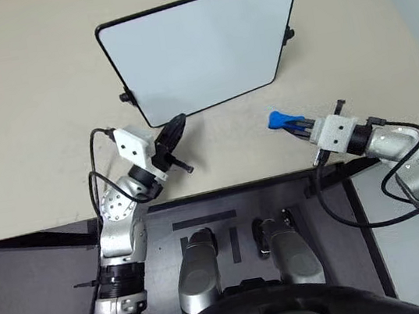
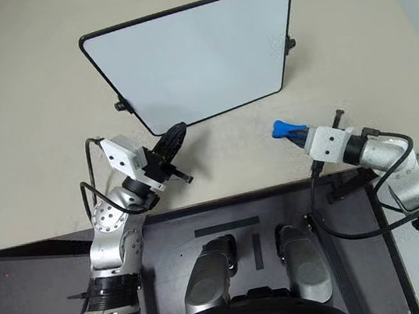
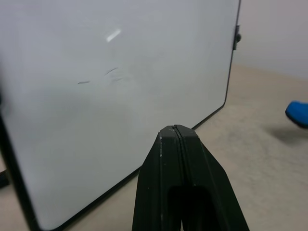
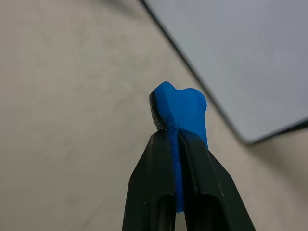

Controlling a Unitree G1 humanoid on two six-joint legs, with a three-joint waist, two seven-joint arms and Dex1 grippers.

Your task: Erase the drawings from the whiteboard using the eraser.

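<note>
Whiteboard (image 1: 205, 47) stands propped at 12 o'clock on the counter (image 1: 22, 114); only faint smears (image 3: 113, 77) remain, so erasing looks nearly done. Right end effector (image 1: 297, 122), at 3 o'clock off the board, pinches the eraser (image 1: 281, 120). Left end effector (image 1: 174, 131) is closed and empty at the board's lower corner.

left claw (image 1: 177, 125): fingers pressed together | right claw (image 1: 293, 123): clamped, seemingly level, pointing left
</note>
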